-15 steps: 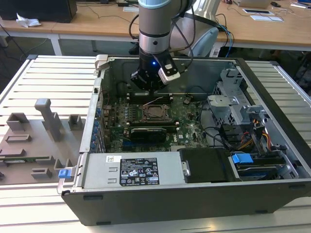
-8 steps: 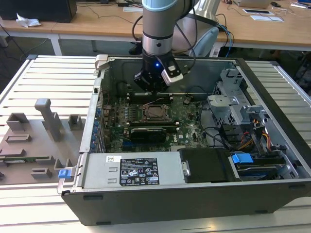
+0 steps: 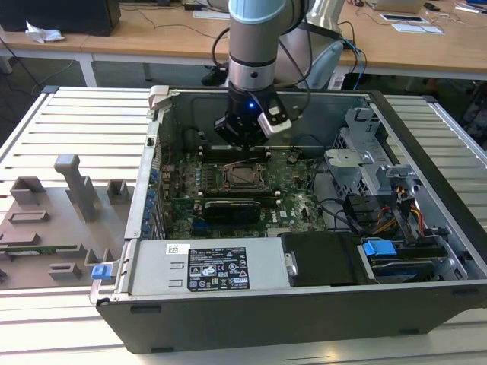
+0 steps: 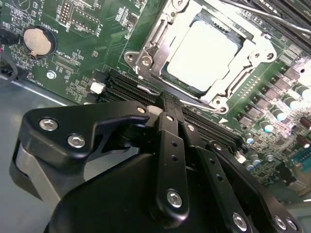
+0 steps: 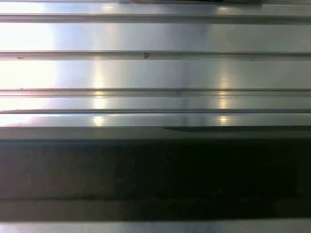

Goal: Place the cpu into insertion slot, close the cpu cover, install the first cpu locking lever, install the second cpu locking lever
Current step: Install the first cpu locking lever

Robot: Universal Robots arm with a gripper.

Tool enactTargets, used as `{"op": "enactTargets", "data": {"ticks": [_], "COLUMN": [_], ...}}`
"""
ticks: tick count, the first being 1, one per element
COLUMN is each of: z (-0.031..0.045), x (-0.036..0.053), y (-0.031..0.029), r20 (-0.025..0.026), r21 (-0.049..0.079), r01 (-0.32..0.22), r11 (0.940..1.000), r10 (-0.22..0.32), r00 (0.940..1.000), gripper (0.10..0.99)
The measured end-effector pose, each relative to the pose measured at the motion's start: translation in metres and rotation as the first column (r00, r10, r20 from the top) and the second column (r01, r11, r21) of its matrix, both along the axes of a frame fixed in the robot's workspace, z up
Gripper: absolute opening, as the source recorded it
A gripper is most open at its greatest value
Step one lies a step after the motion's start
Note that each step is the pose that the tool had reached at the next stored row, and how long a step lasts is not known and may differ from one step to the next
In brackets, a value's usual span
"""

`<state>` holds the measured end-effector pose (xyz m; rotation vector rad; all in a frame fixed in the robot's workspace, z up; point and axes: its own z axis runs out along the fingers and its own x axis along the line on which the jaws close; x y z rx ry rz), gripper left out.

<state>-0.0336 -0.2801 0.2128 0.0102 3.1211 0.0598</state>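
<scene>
The cpu (image 4: 204, 53), a pale square chip, lies flat in the insertion slot (image 3: 242, 177) on the green board. Over it the cpu cover (image 4: 146, 54), a silver frame with a square window, lies down around the chip's edges. A thin metal lever rod (image 4: 197, 104) runs along the frame's near side. In the second wrist view my black gripper (image 4: 163, 108) hangs a little off the socket over the memory slots, its fingers drawn together with nothing seen between them. The exterior view has the gripper (image 3: 242, 143) just behind the socket, inside the open computer case.
Case walls (image 3: 156, 152) ring the board. A power supply (image 3: 221, 266) sits in front, a drive cage (image 3: 365, 167) on the exterior view's right, a black card (image 3: 236, 207) before the socket. A grey fixture tray (image 3: 61, 220) lies outside. Ribbed metal (image 5: 155, 73) faces the first wrist view.
</scene>
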Motion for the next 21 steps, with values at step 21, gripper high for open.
{"op": "enactTargets", "data": {"ticks": [21], "z": [-0.0091], "x": [0.0092], "y": [-0.0002], "r20": [0.0002], "r21": [-0.002], "r01": [-0.001], "r11": [1.0000], "r10": [0.001], "r00": [1.0000], "gripper": [0.106]}}
